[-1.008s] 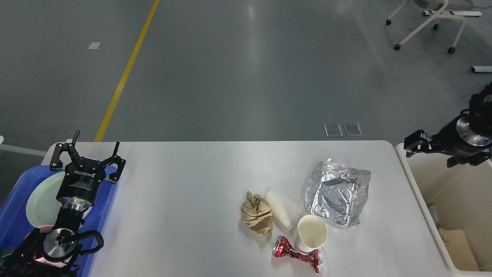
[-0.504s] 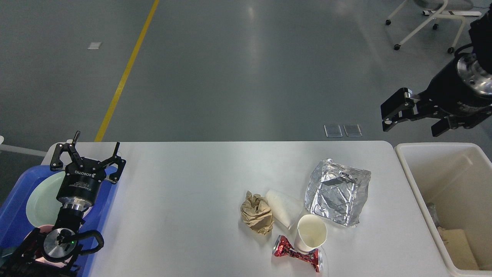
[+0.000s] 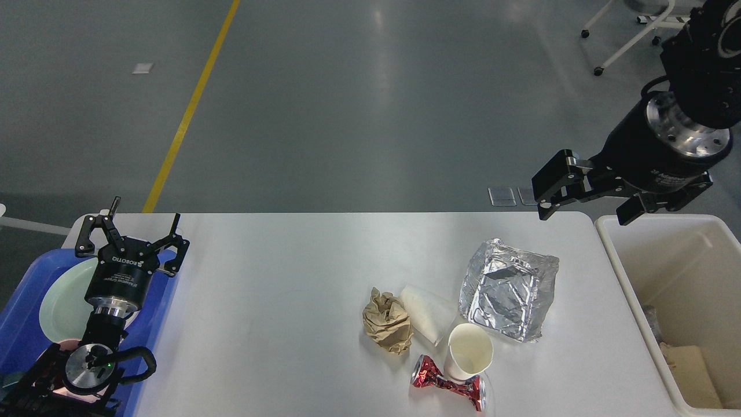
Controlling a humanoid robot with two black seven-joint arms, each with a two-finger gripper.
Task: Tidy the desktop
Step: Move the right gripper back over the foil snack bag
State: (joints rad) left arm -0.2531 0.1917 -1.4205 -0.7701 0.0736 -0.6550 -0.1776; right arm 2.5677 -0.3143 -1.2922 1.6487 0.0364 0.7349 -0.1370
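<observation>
The white desktop (image 3: 278,278) carries a cluster of litter right of centre: a crumpled sheet of silver foil (image 3: 509,292), a ball of brown paper (image 3: 386,321), a white paper cone (image 3: 425,315), an upright white paper cup (image 3: 469,350) and a crushed red can (image 3: 443,382). My right gripper (image 3: 582,218) hangs open and empty in the air over the table's far right corner, above and behind the foil. Over the far left corner my left gripper (image 3: 145,219) stands open, fingers pointing away, holding nothing.
A blue tray (image 3: 23,315) with a pale green plate (image 3: 58,298) lies under my left arm at the left edge. A cream bin (image 3: 666,272) beside the table's right end holds some scraps. A wheeled chair (image 3: 631,40) stands far back right.
My right gripper has risen from above the cream bin and swung left, toward the table's far right corner. The left arm and the litter have not moved.
</observation>
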